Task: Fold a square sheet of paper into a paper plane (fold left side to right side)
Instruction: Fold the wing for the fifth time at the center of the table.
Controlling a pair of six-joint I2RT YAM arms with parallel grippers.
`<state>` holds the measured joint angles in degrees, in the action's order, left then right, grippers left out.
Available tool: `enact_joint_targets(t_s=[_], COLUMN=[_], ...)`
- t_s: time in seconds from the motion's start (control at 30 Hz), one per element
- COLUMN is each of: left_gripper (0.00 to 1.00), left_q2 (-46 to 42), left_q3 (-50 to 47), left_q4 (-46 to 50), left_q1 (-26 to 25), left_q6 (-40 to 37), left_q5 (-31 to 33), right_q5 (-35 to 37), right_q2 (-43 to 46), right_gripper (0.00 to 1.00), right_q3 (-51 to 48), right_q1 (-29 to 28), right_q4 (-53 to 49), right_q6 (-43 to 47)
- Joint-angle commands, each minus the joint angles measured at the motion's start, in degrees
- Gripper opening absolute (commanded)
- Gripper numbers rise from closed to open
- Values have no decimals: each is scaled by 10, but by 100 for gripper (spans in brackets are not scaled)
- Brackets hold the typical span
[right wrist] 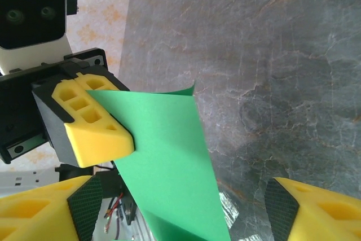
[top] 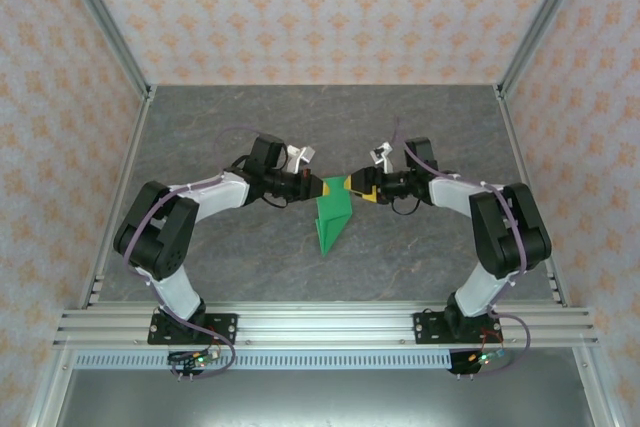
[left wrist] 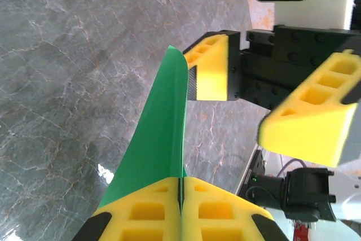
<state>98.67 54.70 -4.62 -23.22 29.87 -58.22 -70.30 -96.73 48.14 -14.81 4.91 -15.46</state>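
The left tool (top: 322, 188) is clamped shut on one edge of the folded green paper (top: 333, 219), above the middle of the table (top: 300, 127), with the paper's point trailing toward 7 o'clock. At the paper's 3 o'clock, the right tool (top: 352, 185) stands wide open close beside it, gripping nothing.

Grey marbled table (top: 250, 117) inside orange-patterned wallpaper walls (top: 320, 7)
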Motion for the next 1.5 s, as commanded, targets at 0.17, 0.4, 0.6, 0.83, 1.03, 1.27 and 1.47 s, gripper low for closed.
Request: enact_joint_targets(t_s=[0.17,0.4,0.6,0.83,1.03,1.27,1.47], left_gripper=[0,0,0,0,0,0,37], left_q2=[-26,-32,-36,-28,-26,-20,-38], left_q3=[5,6,10,12,10,11,14], left_q4=[20,27,47,50,50,47,89], left_q1=[0,-1,0,0,-1,0,0], left_q6=[-22,-27,-40,-41,-41,-38,-64], left_q5=[-42,-49,-45,-34,-26,-21,42], right_q5=[-74,-87,-96,-85,-81,-70,-22], right_q2=[-17,-26,-22,-8,-2,15,24], right_gripper=[70,63,49,33,23,6,0], right_q3=[10,15,14,12,10,7,11], right_q1=[-1,-7,-8,-8,-9,-8,-9], right_q4=[11,-9,-14,-40,-48,-60,-101], right_q6=[33,50,55,74,79,82,70])
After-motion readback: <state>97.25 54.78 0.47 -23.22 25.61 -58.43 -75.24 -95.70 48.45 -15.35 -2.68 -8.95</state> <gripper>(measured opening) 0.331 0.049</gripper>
